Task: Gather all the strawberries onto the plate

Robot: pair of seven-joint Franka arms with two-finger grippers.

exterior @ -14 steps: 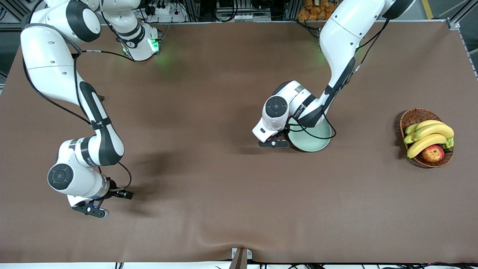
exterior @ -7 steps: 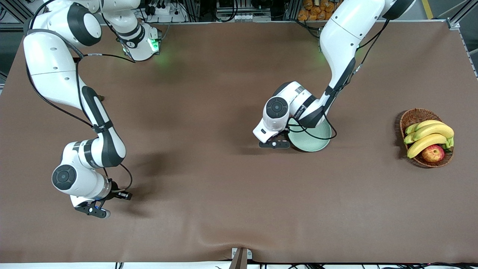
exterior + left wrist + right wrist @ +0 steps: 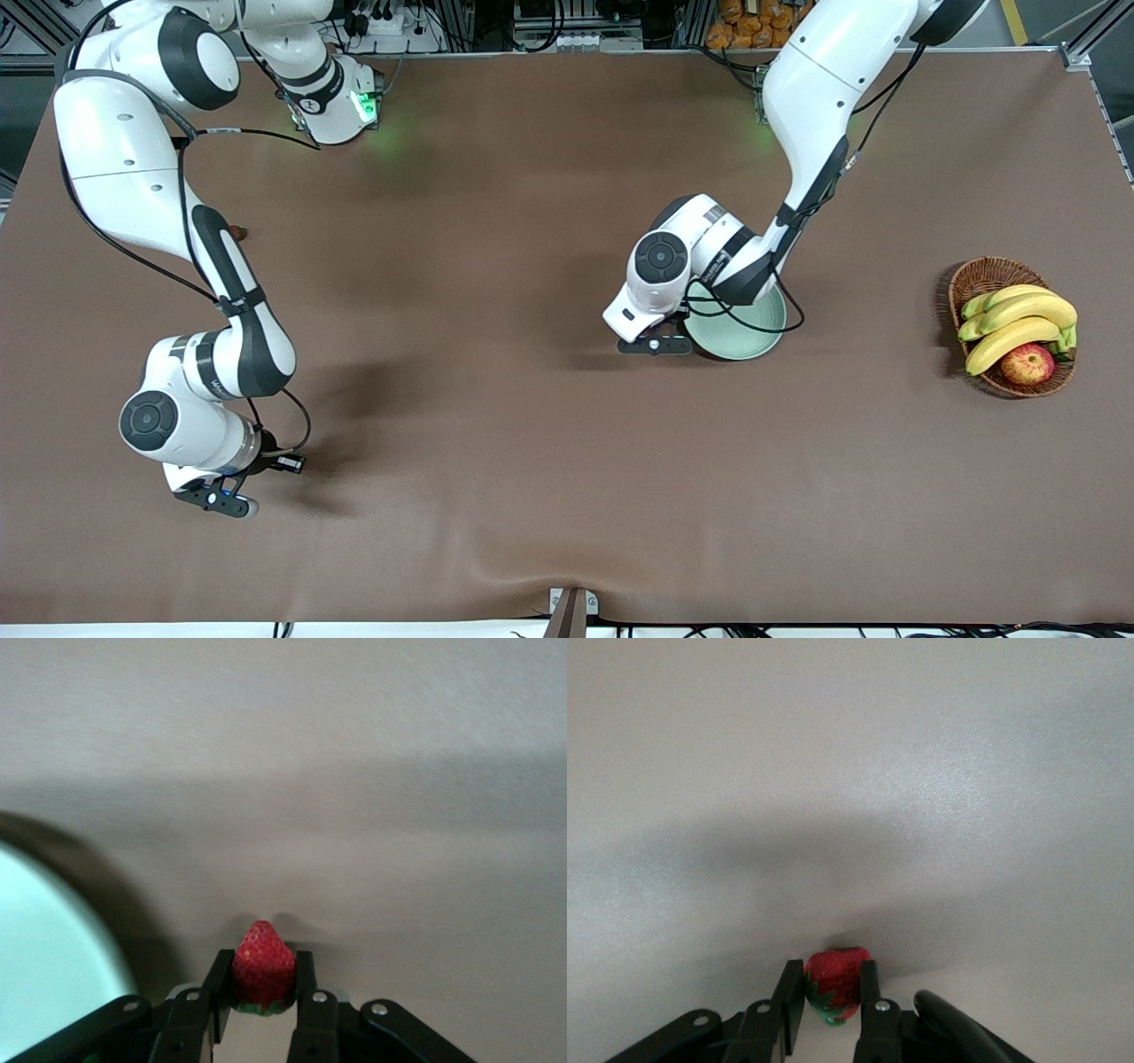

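The left gripper [image 3: 263,992], frame centre beside the plate [image 3: 753,341], clamps 1 strawberry [image 3: 263,964]; lower left, the right gripper [image 3: 831,992] pinches another strawberry [image 3: 835,981].

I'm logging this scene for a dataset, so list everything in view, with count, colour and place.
strawberries: three seen, red. One in the left gripper, one in the right gripper, one on the table beside the right arm, toward that arm's end.
plate: one, pale mint green, mid-table, partly under the left arm.
basket: one, brown wicker, at the left arm's end of the table.
bananas: one bunch, yellow with green tips, in the basket.
apple: one, red-yellow, in the basket beside the bananas.
table: one, brown.
left gripper: shut on a strawberry, beside the plate.
right gripper: shut on a strawberry, low at the right arm's end.
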